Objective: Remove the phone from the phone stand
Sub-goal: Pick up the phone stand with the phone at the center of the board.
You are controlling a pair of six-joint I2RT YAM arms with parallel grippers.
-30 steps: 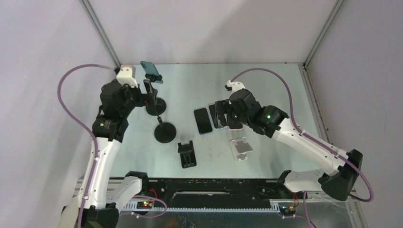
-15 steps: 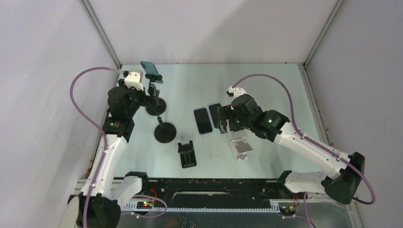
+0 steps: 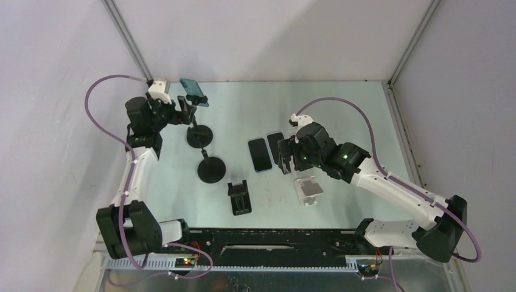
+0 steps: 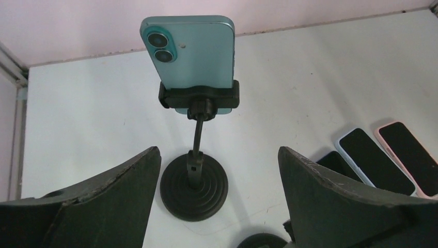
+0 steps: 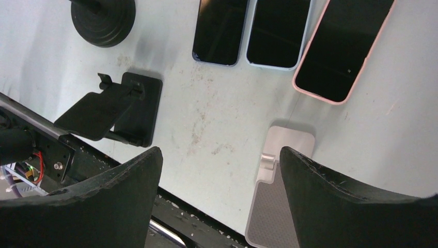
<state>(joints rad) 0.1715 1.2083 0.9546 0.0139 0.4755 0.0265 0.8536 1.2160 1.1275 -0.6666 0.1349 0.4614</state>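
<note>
1 stiff, light, glossy and probably slippery phone, clamped atop the stand at the far-left corner of the tabletop, best pinched across its bare side edges above the clamp, left pincer gaping before it, right pincer gaping too, both empty.

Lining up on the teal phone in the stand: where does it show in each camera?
Top external: the teal phone is at the far left, near the table's back edge, clamped on top of the phone stand.
Left wrist: upper centre, its back and camera lenses facing the view.
Right wrist: not in view.
Shared landmark: the flat phones lying mid-table, at lower right in the left wrist view and along the top of the right wrist view.
</note>
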